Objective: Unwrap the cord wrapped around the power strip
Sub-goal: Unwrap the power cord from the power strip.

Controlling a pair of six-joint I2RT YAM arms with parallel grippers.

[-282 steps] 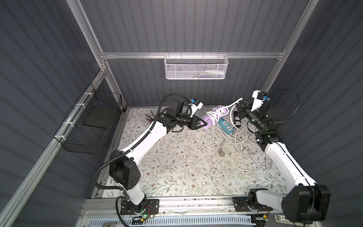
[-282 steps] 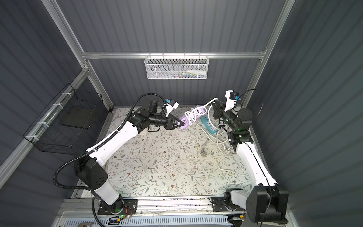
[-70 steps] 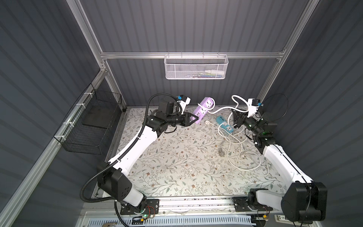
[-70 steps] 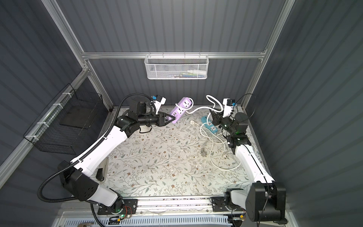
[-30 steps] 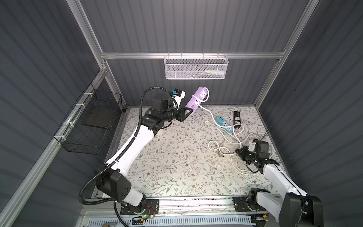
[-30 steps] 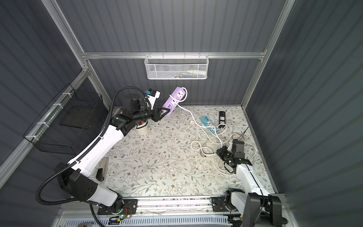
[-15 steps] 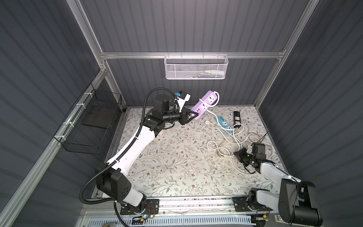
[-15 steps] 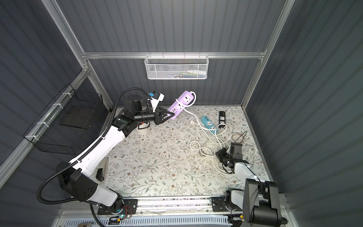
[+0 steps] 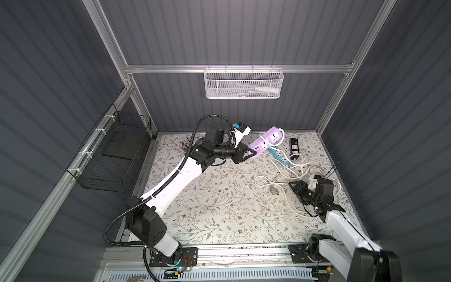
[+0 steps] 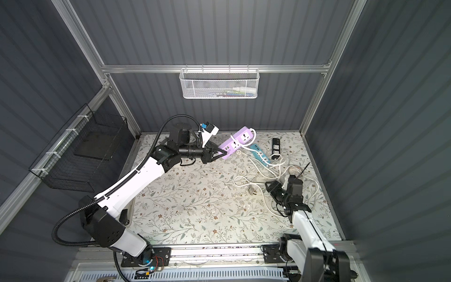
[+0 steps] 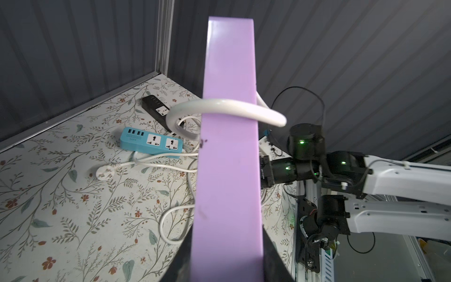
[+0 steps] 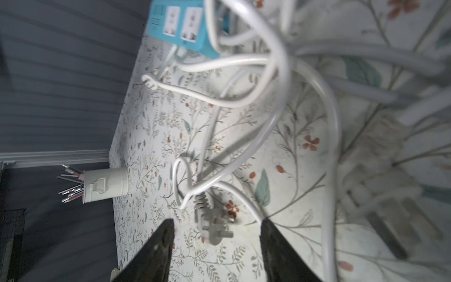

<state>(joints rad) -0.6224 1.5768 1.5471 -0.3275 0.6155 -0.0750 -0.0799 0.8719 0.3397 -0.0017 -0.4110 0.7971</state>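
Note:
My left gripper (image 9: 252, 154) (image 10: 223, 154) (image 11: 227, 254) is shut on one end of the purple power strip (image 9: 266, 142) (image 10: 235, 144) (image 11: 229, 171), holding it in the air over the back of the table. One turn of the white cord (image 11: 227, 107) (image 9: 283, 136) still circles the strip. From there the cord drops into loose loops on the table. Its plug (image 9: 273, 191) (image 10: 252, 191) (image 12: 212, 227) lies flat on the table, just ahead of my right gripper (image 9: 292, 188) (image 10: 268, 186) (image 12: 216, 221). That gripper is low at the right, open and holding nothing.
A blue power strip (image 9: 279, 156) and a black one (image 9: 294, 145) lie at the back right, among tangled white cords. A white cup of pencils (image 12: 105, 182) stands at the back left. A black wire basket (image 9: 114, 156) hangs on the left wall, a white mesh one (image 9: 244, 84) on the back wall.
My right gripper has opened low over the cords at the right. The left arm has swung the purple strip to the right and a little lower.

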